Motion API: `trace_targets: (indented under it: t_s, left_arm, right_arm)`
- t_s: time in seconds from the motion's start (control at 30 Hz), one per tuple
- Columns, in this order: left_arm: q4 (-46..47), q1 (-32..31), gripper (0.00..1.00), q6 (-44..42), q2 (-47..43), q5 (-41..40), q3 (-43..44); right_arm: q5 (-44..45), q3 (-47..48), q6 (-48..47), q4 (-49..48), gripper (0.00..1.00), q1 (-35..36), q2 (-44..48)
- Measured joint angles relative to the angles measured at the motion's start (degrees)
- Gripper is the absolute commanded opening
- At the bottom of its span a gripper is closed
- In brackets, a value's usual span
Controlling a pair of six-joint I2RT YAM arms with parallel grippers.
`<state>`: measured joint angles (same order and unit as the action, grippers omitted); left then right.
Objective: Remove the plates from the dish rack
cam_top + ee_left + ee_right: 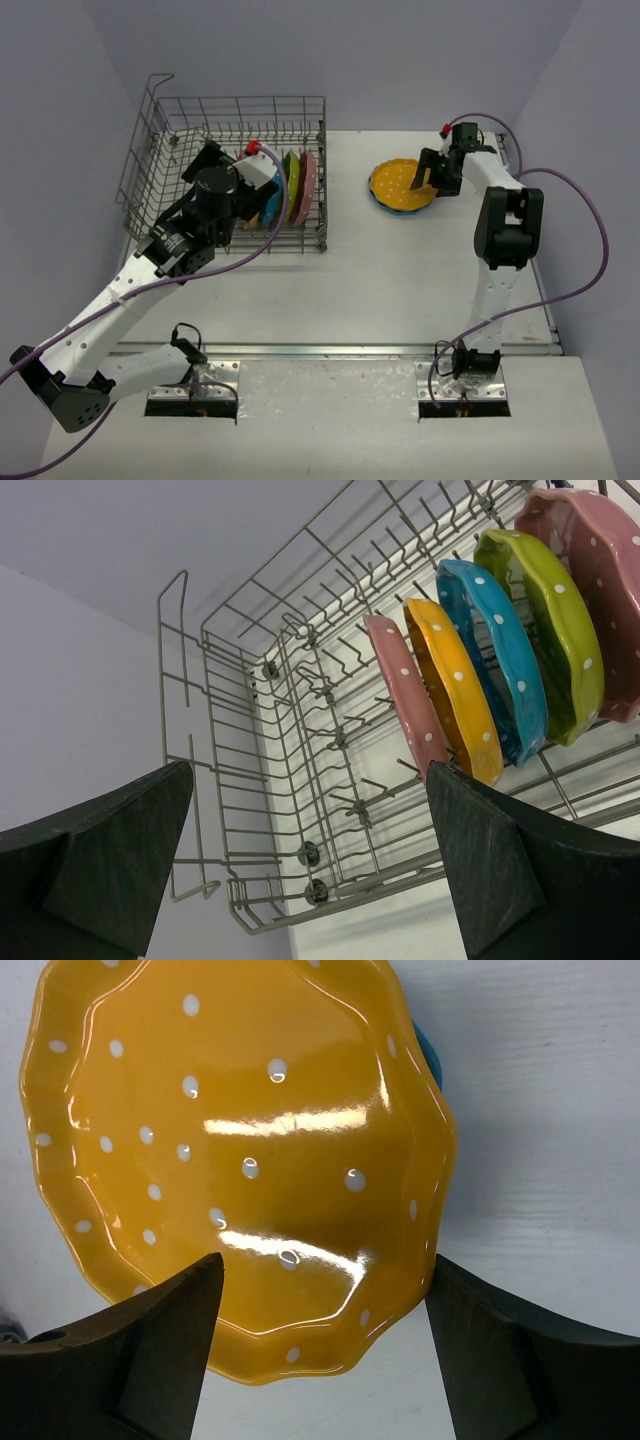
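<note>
Left gripper [310, 770] wide open, empty, aimed at racked pink plate [405, 695]; right gripper [322, 1260] open, empty, above stacked yellow plate [230, 1140]

Top external: high, behind arm bases, facing down and forward; whole counter [400, 280] in frame, wide and distant.
Left wrist: raised, close at dish rack [300, 730], looking between left pincer [310, 780] tips across wires toward standing plates [480, 680]; frame seemingly rolled, exact tilt unclear.
Right wrist: straight down, very near, yellow plate [240, 1160] filling frame beyond right pincer [325, 1260].
Overlap: top view shares rack and standing plates with left wrist, and yellow plate right of centre with right wrist.
</note>
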<state>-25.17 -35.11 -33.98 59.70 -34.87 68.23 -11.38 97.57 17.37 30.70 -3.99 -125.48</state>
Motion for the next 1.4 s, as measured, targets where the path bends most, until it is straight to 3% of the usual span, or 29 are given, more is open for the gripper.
trace_targets:
  t_s: [0.83,0.93,1.03,1.23,1.4]
  left_arm:
    - [-2.33,2.81,1.00,4.29,0.89,1.93,0.08]
    - [-5.48,6.22,1.00,6.93,2.58,4.82,2.04]
    - [-8.73,12.74,0.99,10.58,6.00,9.54,6.16]
    - [-13.86,25.96,0.86,17.30,13.10,20.65,13.13]
    - [-15.97,27.46,0.67,20.93,18.68,27.64,14.52]
  right_arm:
    - [-4.10,4.25,0.49,2.40,0.81,-0.37,-2.70]
    - [-3.54,4.23,-0.13,2.42,0.86,-0.27,-2.60]
    - [-1.66,4.04,-1.48,2.91,0.98,0.03,-1.32]
    - [1.07,3.84,-4.80,4.02,0.99,0.33,7.53]
    - [1.20,3.20,-6.25,3.69,0.99,0.35,18.48]
